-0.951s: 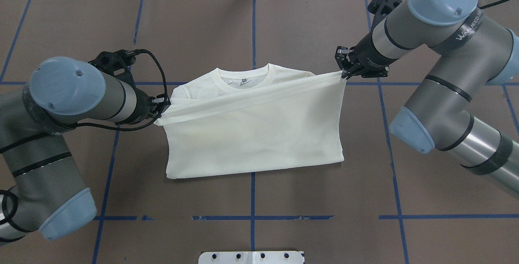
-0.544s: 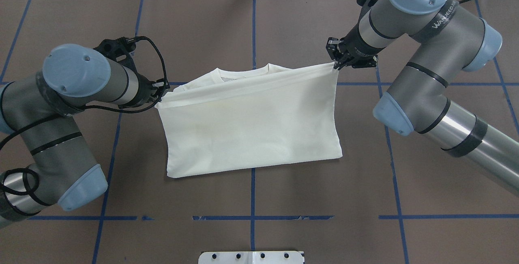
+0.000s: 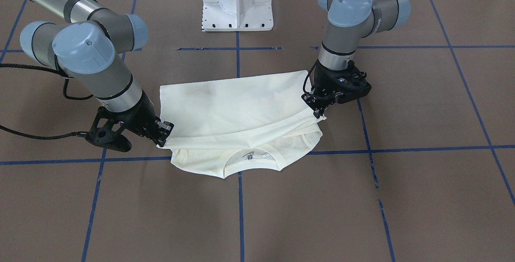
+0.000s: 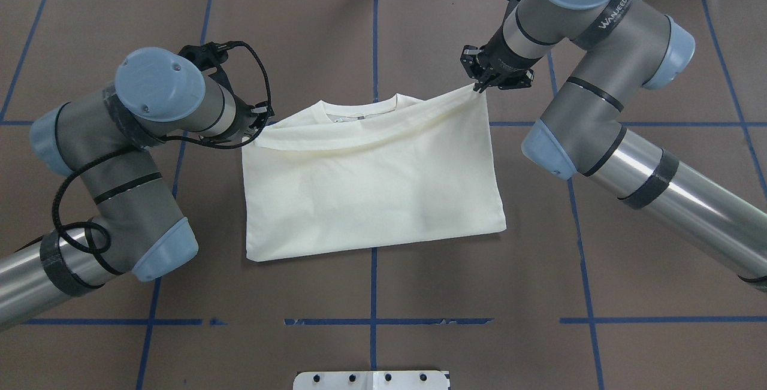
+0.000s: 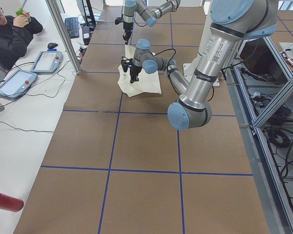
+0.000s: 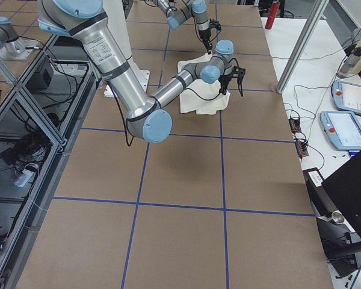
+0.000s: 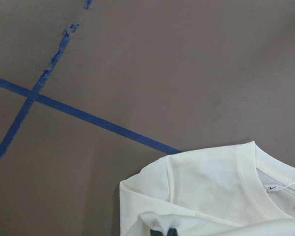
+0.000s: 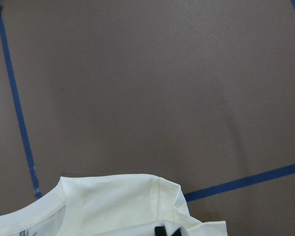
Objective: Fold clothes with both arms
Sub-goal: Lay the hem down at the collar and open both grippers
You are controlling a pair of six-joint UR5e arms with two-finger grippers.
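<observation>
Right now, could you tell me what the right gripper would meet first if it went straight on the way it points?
Most likely the shoulder of the shirt, lying just under the right gripper; beyond it, the table. Depth is unclear.

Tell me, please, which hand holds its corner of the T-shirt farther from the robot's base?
The right hand: in the overhead view its grip on the T-shirt is farther forward than the left hand's.

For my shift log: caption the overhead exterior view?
Left black two-finger gripper and right gripper each pinch a corner of the folded cream T-shirt near its collar on the brown table.
</observation>
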